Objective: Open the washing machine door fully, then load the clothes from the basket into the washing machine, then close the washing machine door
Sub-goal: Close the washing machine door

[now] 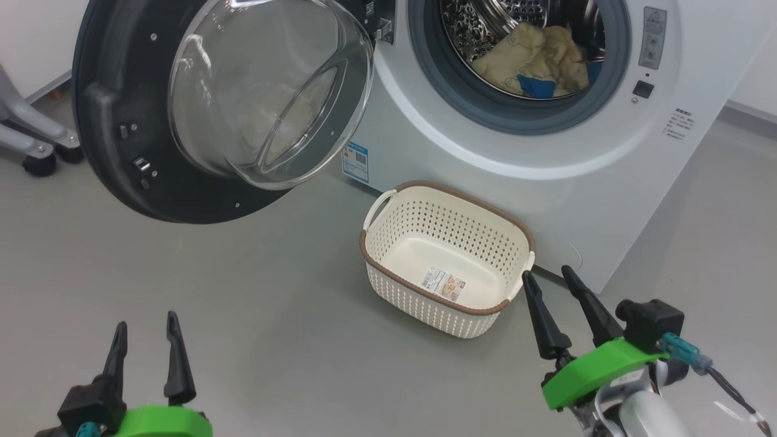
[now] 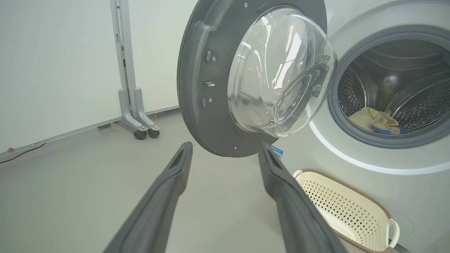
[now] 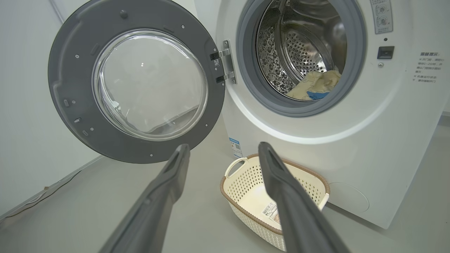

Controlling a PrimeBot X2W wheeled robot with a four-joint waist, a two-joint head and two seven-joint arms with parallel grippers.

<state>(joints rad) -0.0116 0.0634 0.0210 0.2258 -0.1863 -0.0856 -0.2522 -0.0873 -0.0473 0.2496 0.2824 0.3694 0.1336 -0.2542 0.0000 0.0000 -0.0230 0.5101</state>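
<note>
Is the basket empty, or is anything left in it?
Empty: the basket shows its bare bottom and label; the clothes lie in the drum.

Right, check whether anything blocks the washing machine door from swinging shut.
Nothing visible does. The washing machine door hangs open; the clothes lie inside the drum, behind the seal, and the empty basket sits on the floor, seemingly below the door's sweep.

Stickers (image 1: 355, 161) on washer (image 1: 485, 182), label (image 1: 443, 284) in basket (image 1: 425, 306): txt too small.

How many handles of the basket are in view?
2: one handle at the basket end nearest the washing machine door, other handle at the end by the right pincer.
</note>
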